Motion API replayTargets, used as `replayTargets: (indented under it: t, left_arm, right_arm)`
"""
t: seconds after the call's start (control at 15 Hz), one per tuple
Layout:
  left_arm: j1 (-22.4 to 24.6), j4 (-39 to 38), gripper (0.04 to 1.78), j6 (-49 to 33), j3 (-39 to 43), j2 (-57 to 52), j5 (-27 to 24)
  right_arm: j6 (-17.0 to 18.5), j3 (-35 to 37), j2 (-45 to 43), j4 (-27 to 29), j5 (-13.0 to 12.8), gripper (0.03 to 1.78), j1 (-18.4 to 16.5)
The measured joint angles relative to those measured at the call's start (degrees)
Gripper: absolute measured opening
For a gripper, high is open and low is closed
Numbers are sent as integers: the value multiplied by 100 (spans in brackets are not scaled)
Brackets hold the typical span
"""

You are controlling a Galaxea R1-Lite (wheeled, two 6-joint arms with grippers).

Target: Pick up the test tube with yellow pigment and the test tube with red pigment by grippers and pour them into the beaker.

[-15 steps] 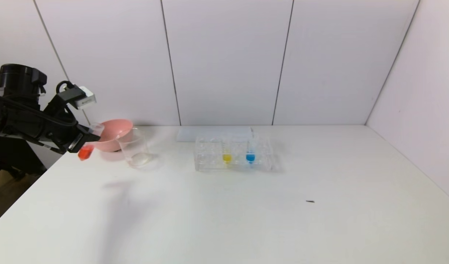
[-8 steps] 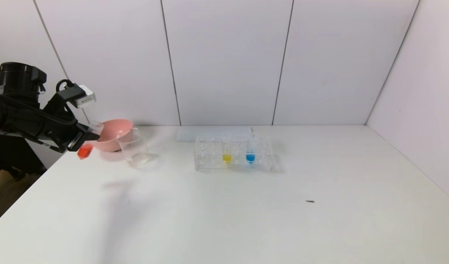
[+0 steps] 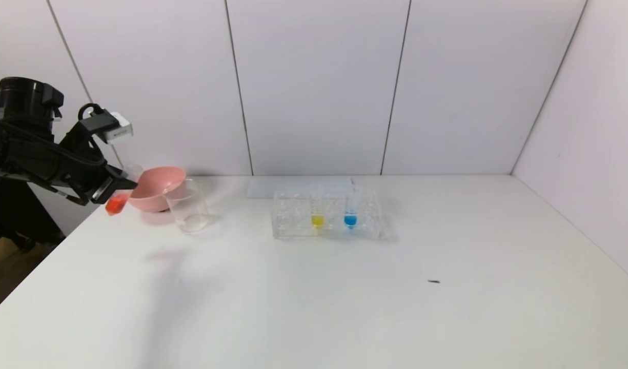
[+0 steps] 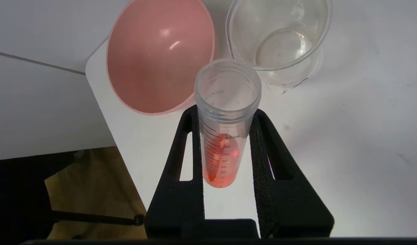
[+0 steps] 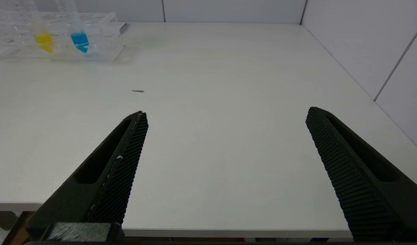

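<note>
My left gripper (image 3: 120,187) (image 4: 225,114) is shut on the test tube with red pigment (image 3: 117,203) (image 4: 224,143) at the table's far left edge. The tube hangs above the table, tilted, with its open mouth leaning towards the pink bowl. The beaker (image 3: 189,210) (image 4: 279,37) stands on the table just right of the bowl, apart from the tube. The test tube with yellow pigment (image 3: 317,218) (image 5: 41,34) stands upright in the clear rack (image 3: 293,228). My right gripper (image 5: 225,115) is open over the table's near edge, holding nothing, and does not show in the head view.
A pink bowl (image 3: 157,188) (image 4: 160,54) sits beside the beaker at the back left corner. A blue-liquid tube (image 3: 350,219) stands next to the yellow one in the rack. A small dark speck (image 3: 433,281) lies on the table. The table's left edge runs under my left gripper.
My left gripper has lifted a little and drawn slightly left with the red tube still in it. Nothing else has moved.
</note>
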Motion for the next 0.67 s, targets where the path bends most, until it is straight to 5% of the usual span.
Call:
replayTargets:
  t: [0.67]
  left_arm:
    - [-21,851,43,763,-936,429,-5]
  right_arm:
    - [0,0,0,0,0,170,0]
